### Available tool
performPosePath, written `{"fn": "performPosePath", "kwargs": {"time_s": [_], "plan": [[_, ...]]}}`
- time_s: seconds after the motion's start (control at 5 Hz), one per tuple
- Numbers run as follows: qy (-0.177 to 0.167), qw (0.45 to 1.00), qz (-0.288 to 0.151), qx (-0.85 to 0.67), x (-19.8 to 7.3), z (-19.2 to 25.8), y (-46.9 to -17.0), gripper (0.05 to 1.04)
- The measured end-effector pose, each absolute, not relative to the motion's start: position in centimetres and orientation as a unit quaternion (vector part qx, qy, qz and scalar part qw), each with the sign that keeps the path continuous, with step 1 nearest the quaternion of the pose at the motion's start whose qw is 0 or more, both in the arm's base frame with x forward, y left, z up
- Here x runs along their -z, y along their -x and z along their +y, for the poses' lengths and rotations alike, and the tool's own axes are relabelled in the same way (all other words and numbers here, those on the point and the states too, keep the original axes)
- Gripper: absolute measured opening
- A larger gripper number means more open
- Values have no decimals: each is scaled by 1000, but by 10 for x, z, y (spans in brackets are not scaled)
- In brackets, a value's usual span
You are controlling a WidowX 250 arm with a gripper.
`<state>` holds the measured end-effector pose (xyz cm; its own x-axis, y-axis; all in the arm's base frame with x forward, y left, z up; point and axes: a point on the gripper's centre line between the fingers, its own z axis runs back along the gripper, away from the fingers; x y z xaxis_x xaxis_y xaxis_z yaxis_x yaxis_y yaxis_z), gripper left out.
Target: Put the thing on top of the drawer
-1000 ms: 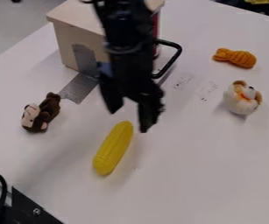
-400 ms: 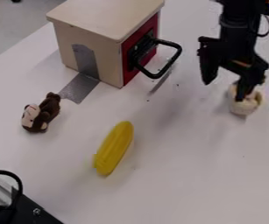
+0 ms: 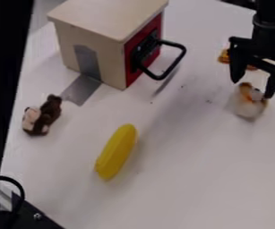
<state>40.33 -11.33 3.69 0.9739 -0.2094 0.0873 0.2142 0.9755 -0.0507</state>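
As it lies, plush (image 3: 247,106) faces lower left.

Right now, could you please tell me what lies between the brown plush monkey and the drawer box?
In the camera view, a flat grey strip lies between the monkey and the drawer box, reaching the box's foot and continuing up its side.

From where I stand, a yellow toy corn cob (image 3: 116,152) lies aslant on the white table (image 3: 193,183), a brown plush monkey (image 3: 46,115) sits apart to its left, and a partly hidden orange toy (image 3: 224,57) lies well off toward the far right.
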Motion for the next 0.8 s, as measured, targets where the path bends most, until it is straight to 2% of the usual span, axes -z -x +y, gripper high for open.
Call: {"fn": "performPosePath", "kwargs": {"time_s": [0.4, 0.6, 0.8], "plan": [[6, 993, 13, 114, 0, -112, -401, 999], [7, 993, 17, 115, 2, -114, -402, 952], [7, 993, 22, 119, 4, -112, -397, 717]]}}
